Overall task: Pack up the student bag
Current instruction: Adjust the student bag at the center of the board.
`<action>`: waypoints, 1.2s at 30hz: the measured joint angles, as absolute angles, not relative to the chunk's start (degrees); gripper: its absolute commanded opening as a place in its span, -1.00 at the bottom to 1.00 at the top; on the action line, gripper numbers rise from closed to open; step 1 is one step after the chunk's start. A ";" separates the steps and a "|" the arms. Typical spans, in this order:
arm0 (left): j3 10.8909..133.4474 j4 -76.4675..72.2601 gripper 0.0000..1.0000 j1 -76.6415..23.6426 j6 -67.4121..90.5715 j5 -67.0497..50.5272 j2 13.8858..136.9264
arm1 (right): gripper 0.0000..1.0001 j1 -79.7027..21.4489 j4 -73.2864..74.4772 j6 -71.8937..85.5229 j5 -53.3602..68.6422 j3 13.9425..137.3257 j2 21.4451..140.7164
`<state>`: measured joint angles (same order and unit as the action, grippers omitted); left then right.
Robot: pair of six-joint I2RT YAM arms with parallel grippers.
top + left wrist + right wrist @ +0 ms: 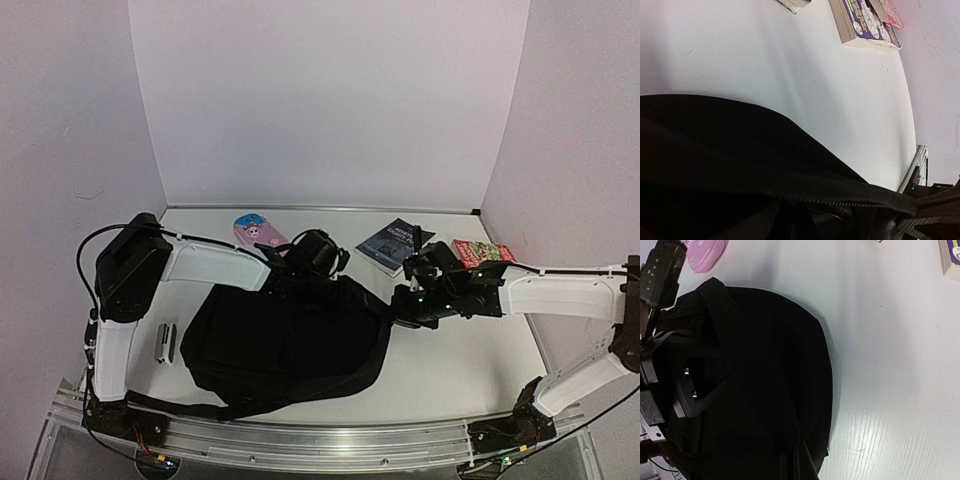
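Nearest is the metal rail [320, 442] that carries both arm bases, just in front of the backpack [290, 345]. The backpack lies flat on the white table [470, 365], left of centre, with a strap trailing towards the rail. Just left of the backpack lie two small slim items [165, 342], too small to identify. Behind the backpack's far edge sits a pink case [258, 230]. The left gripper [305, 272] is down at the backpack's far top edge. Its wrist view shows black fabric and a zipper [860, 204] across the bottom, so I cannot tell how its fingers stand. Behind and to the right of the backpack lies a dark book [393, 243]. The right gripper [402, 308] meets the backpack's right edge; its fingers [690, 390] are dark against dark cloth, and I cannot tell their state. Farther right of the backpack lies a red book [482, 252].
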<state>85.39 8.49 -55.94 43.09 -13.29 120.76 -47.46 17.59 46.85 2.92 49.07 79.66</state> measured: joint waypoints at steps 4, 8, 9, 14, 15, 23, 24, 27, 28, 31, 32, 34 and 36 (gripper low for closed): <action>81.96 6.89 -1.00 -55.21 43.44 -13.43 118.65 | -1.00 -47.44 17.60 46.90 2.25 48.63 79.61; 77.78 6.50 -1.00 -53.50 43.51 -13.68 113.97 | -1.00 -47.46 17.43 47.39 1.31 48.38 79.61; 76.75 6.53 -1.00 -52.92 43.49 -13.83 112.47 | -1.00 -47.46 17.30 47.58 0.87 48.23 79.61; 72.86 8.94 -1.00 -48.34 42.00 -16.18 104.27 | -1.00 -47.55 17.17 48.79 -0.89 47.55 79.61; 72.08 9.68 -1.00 -46.94 40.94 -17.02 102.58 | -1.00 -47.57 17.17 49.03 -1.17 47.55 79.64; 66.47 18.35 -1.00 -37.17 28.68 -20.88 93.63 | -1.00 -47.56 16.59 50.21 -3.67 47.55 81.27; 65.88 19.11 -1.00 -36.13 27.54 -20.94 93.46 | -1.00 -47.57 16.38 50.50 -4.03 47.56 81.65; 64.02 21.47 -1.00 -33.03 25.30 -20.81 93.38 | -1.00 -47.56 15.95 51.55 -5.06 47.57 82.54; 63.33 22.08 -1.00 -32.17 24.89 -20.76 93.38 | -1.00 -47.53 15.86 51.92 -5.31 47.57 82.72; 61.38 22.86 -1.00 -30.85 24.33 -20.72 93.17 | -1.00 -47.16 15.67 53.57 -5.70 47.56 83.06; 60.76 23.01 -1.00 -30.65 24.20 -20.69 92.94 | -1.00 -46.90 15.61 54.12 -5.74 47.55 83.20; 59.62 23.47 -1.00 -30.20 24.00 -20.54 92.06 | -1.00 -46.32 15.46 54.94 -5.78 47.56 83.57; 58.63 24.11 -1.00 -29.40 23.95 -20.24 90.74 | -1.00 -45.60 15.26 55.66 -5.82 47.57 84.05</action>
